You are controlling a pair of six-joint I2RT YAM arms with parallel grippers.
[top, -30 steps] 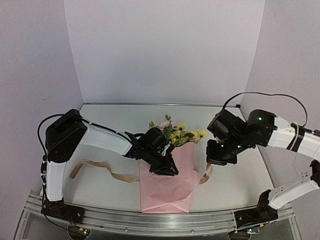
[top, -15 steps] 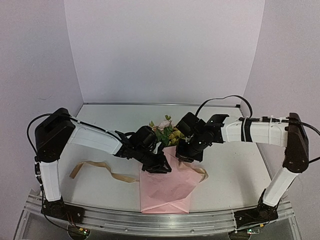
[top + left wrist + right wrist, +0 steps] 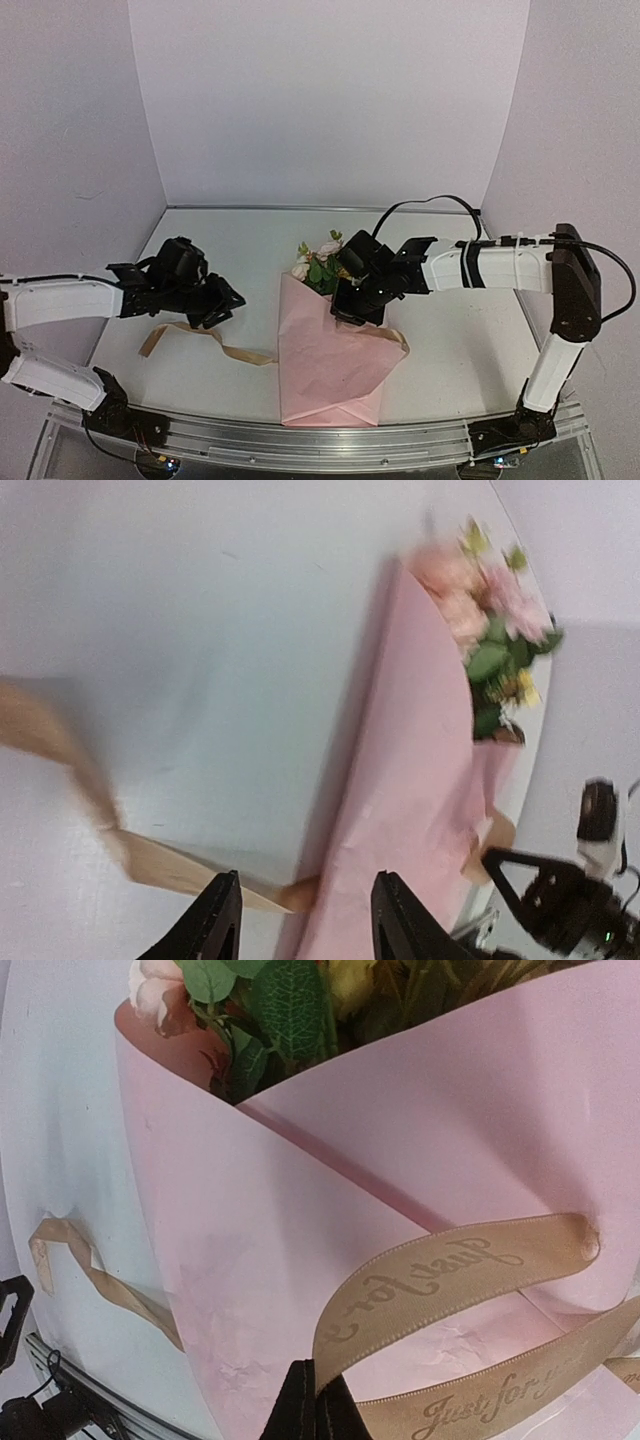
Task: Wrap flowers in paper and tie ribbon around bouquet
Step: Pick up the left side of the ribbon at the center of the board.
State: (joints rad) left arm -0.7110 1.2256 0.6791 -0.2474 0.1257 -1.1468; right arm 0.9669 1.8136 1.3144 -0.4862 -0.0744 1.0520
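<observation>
Left gripper pulled off the bouquet toward the tabletop's left edge, jaws parted, empty. Right gripper jaws pinch the tan printed satin ribbon over the smooth pink paper cone; leafy flowers poke out.

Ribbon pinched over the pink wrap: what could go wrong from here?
1. Nothing holds the soft pink paper wrap; the left gripper stands open, away from it, so the overlap could spring open.
2. The right gripper is shut on the tan printed satin ribbon, whose other end lies loose on the white table; pulling may drag it out.
</observation>
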